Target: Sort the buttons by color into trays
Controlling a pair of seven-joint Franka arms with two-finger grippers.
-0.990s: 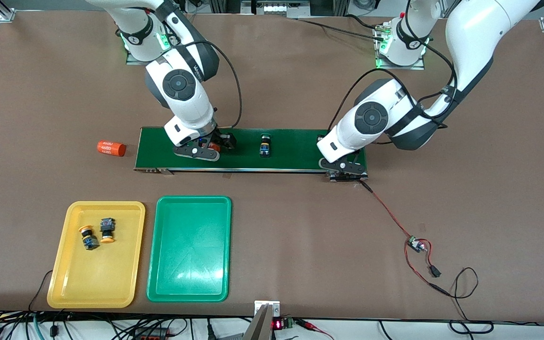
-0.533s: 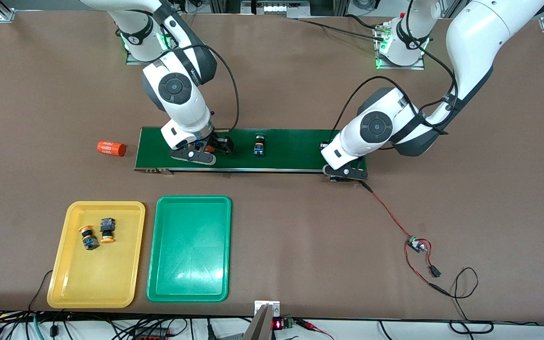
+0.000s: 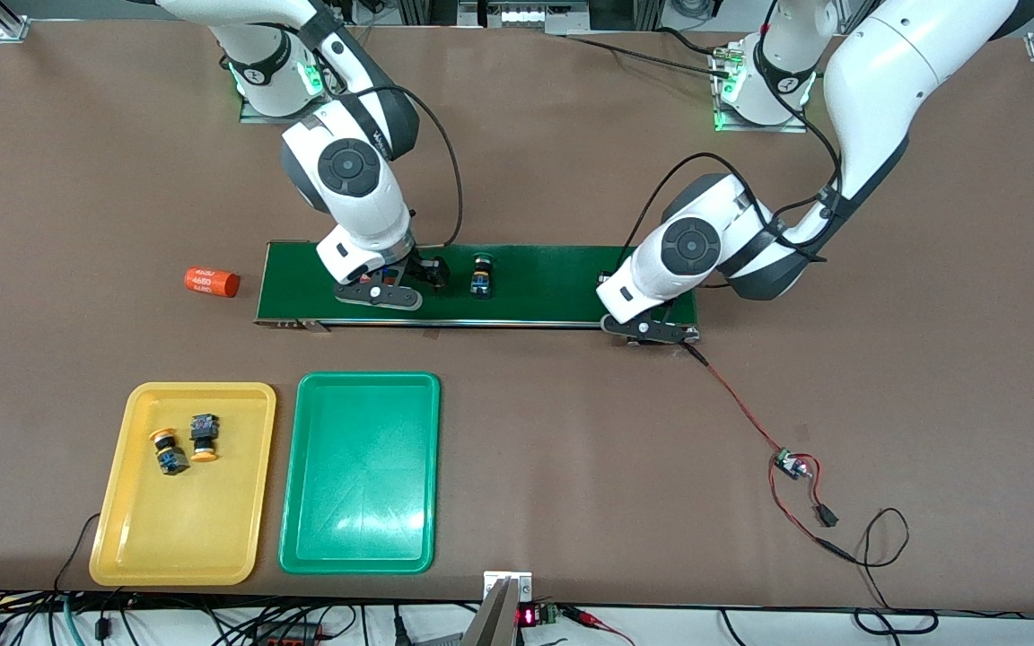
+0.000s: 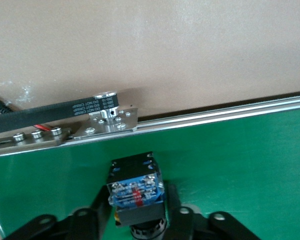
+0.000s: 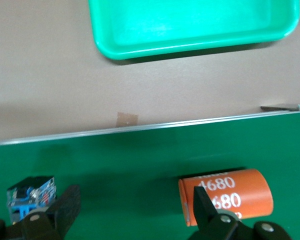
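My left gripper (image 4: 138, 196) is low over the conveyor's end by the left arm (image 3: 650, 327). It is open, and its fingers (image 4: 172, 199) flank a blue-bodied button (image 4: 135, 190) lying on the belt, with a sliver of green showing beside it. My right gripper (image 5: 135, 210) hangs open over bare belt (image 3: 409, 276). A second button (image 3: 481, 274) lies just outside one finger (image 5: 32, 196). Two yellow-capped buttons (image 3: 167, 451) (image 3: 204, 437) lie in the yellow tray (image 3: 176, 529). The green tray (image 3: 360, 484) sits beside it.
An orange cylinder marked 4680 (image 5: 225, 197) lies on the belt against my right gripper's other finger. A second one (image 3: 212, 282) rests on the table off the belt's end (image 3: 270, 305). Red wires and a small board (image 3: 791, 465) trail from the belt's motor end.
The loose button has ridden along the belt toward my right gripper. My right hand barely moved. My left hand came down slightly.
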